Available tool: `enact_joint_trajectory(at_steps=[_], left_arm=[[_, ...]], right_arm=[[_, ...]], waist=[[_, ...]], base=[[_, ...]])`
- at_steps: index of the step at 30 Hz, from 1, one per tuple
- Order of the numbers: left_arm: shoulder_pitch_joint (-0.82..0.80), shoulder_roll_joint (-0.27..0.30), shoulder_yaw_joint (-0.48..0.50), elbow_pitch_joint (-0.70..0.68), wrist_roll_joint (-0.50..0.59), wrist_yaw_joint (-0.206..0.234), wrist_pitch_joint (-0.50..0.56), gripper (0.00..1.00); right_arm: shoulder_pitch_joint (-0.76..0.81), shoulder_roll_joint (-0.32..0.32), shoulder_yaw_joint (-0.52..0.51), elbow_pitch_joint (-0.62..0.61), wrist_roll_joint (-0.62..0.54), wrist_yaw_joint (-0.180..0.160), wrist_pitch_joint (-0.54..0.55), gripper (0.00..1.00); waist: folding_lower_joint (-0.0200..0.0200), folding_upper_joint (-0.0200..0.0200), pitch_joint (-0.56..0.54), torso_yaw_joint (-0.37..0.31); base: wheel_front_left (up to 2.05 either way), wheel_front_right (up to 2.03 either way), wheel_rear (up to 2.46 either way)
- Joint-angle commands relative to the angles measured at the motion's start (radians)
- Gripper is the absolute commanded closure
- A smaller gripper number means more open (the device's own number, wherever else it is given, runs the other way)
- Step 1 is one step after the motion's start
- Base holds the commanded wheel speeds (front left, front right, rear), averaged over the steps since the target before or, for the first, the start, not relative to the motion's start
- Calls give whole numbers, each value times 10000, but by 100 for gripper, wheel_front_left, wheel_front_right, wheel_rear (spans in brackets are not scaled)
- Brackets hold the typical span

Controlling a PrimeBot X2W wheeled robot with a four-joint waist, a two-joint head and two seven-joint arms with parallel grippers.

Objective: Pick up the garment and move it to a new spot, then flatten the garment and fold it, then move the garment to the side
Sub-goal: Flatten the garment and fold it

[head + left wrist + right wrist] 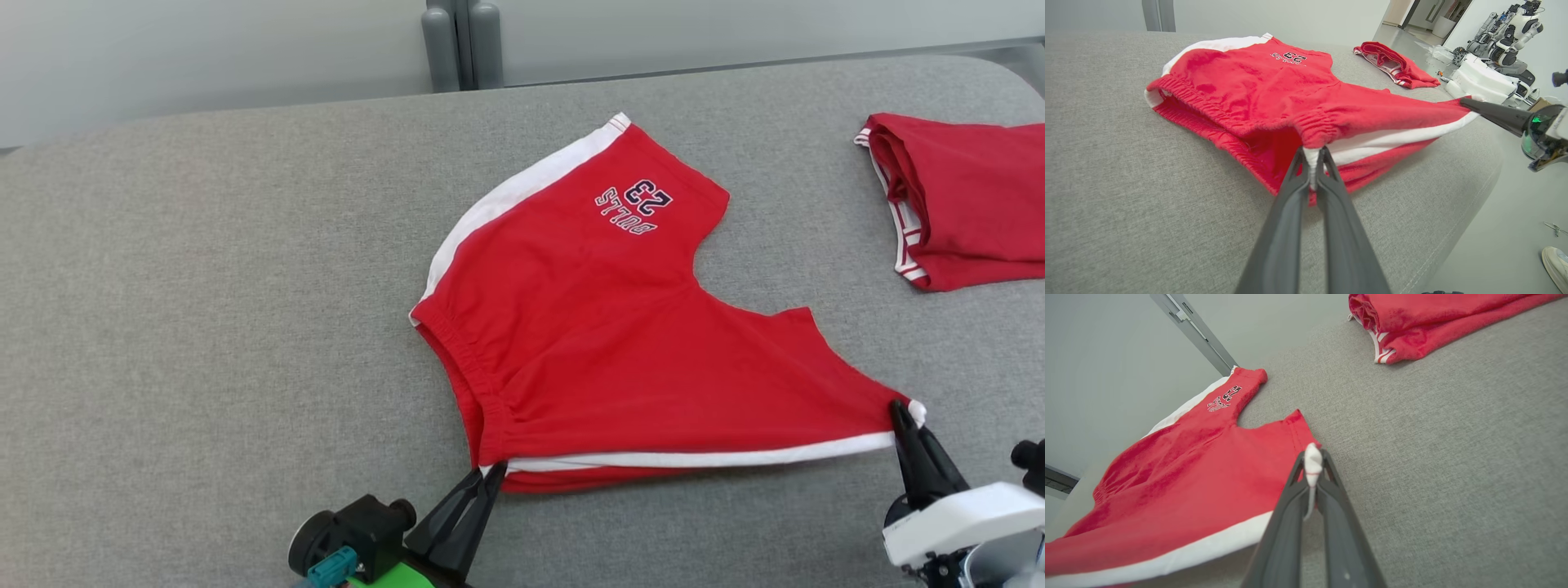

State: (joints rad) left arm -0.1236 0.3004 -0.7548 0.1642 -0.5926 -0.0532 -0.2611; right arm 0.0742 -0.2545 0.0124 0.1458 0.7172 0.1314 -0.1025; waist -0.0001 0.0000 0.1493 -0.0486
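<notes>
The red jersey shorts with white side stripes (588, 327) lay on the grey fabric-covered table (204, 286), stretched between both pincers. The left gripper (488, 472) was clamped shut on the waistband corner at its tips, the right gripper (902, 412) on the white hem corner. Light and limp, the cloth would probably sag unless held by corners.

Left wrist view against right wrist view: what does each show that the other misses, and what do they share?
Left wrist, not right: the left gripper shut on the waistband end of the red shorts, the right gripper side-on at a leg hem, parked robots and a shoe beyond. Right wrist, not left: the white hem corner bunched between the right gripper's jaws, close up. Both: the 23 print, a second red garment, the grey surface.
</notes>
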Motion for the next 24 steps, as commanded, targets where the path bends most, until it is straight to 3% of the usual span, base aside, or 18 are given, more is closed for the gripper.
enact_joint_trajectory(at_steps=[1,6,10,16,24], left_arm=[[28,-31,51,8,184,-79,-49,100],[-408,-205,254,4,331,-186,-49,100],[-916,-358,285,65,530,-354,-50,100],[-2100,-748,528,422,580,-550,-48,100],[-3950,-1624,874,1724,183,-746,-41,100]], right_arm=[[-96,135,-175,-291,-190,-18,178,100],[-941,370,-509,-750,-803,-15,859,100],[-2153,421,-542,-398,-1187,-15,1099,100],[-4512,243,-304,909,-1630,-15,1315,100],[-8055,-44,47,3597,-2299,-15,1567,100]], waist=[[1,0,-60,61],[1,0,-45,247],[1,0,145,453],[1,0,739,951],[1,0,1834,1745]], base=[[0,0,0],[0,0,0],[0,0,0],[0,0,0],[0,0,0]])
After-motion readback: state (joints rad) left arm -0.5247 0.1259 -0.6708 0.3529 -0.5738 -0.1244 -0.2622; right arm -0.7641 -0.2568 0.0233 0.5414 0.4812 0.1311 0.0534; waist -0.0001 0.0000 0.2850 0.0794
